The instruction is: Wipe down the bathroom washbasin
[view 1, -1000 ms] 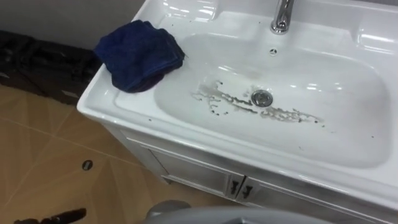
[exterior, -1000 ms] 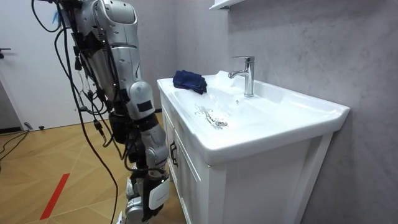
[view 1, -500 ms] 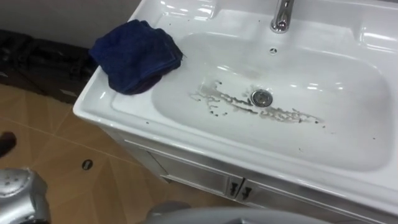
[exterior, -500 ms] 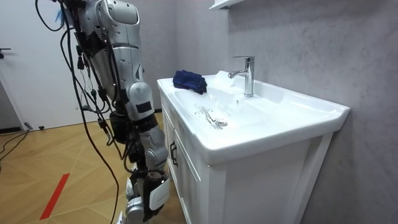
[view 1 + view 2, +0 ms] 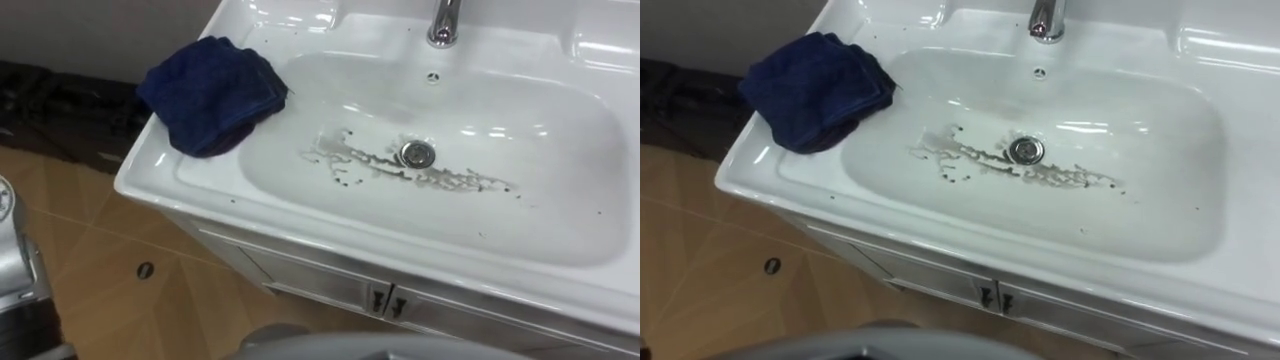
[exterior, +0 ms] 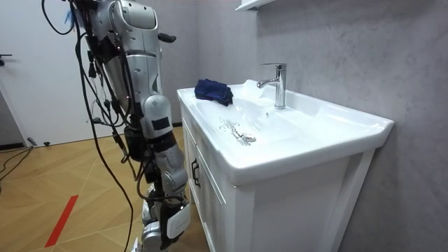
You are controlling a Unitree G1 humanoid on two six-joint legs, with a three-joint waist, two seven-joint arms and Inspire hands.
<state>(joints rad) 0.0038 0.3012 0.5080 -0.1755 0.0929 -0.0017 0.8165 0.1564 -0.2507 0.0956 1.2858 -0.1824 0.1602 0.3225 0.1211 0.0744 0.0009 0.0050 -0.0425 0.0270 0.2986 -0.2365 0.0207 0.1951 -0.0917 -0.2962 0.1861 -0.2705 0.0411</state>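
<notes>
A crumpled dark blue cloth (image 5: 210,95) lies on the left rim of the white basin (image 5: 150,180), partly hanging over the bowl. A dark streak of dirt (image 5: 400,170) runs across the bowl's bottom past the drain (image 5: 417,153). I stand at the front of the vanity, facing it. My left arm (image 5: 15,265) rises at the lower left edge, well short of the cloth. A dark bit of my left hand (image 6: 167,38) pokes out at chest height. My right hand (image 6: 169,218) hangs low beside the cabinet front.
The chrome tap (image 5: 443,22) stands at the back of the basin. Below it are the white cabinet doors with small handles (image 5: 385,300). Wooden floor lies to the left, with dark clutter (image 5: 60,110) against the wall.
My left arm has come up from the bottom edge and now stands higher at the lower left. The whole picture has shifted slightly; cloth and basin are unmoved.
</notes>
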